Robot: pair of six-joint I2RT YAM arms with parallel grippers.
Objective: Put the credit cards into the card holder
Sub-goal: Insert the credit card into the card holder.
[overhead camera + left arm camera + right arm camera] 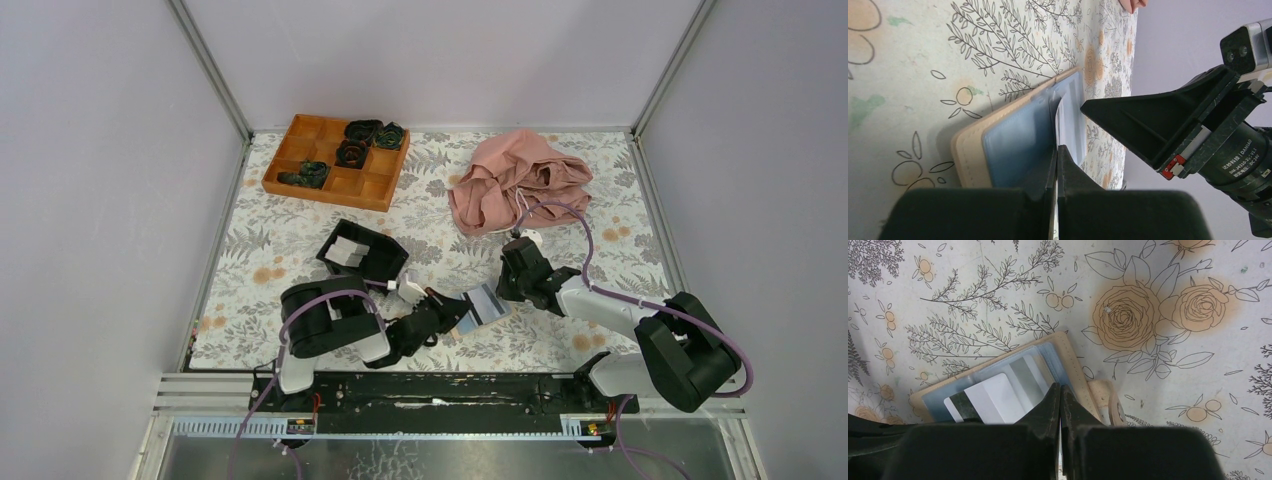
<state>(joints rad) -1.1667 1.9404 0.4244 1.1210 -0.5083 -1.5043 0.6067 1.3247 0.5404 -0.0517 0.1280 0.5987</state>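
Where the floral counter (300,240) meets the arm bases, the left gripper (1057,150) reaches right, clenched on the edge of a white credit card (990,400) with a dark stripe. That card lies across the blue inner face of the tan card holder (1068,355), which rests open and flat on the counter. From the right, the right gripper (1060,390) is clenched on the holder's edge. Farther back sits a black box (375,262) holding pale cards (348,250). Beyond are a crumpled pink cloth (518,180) and a wooden tray (330,190).
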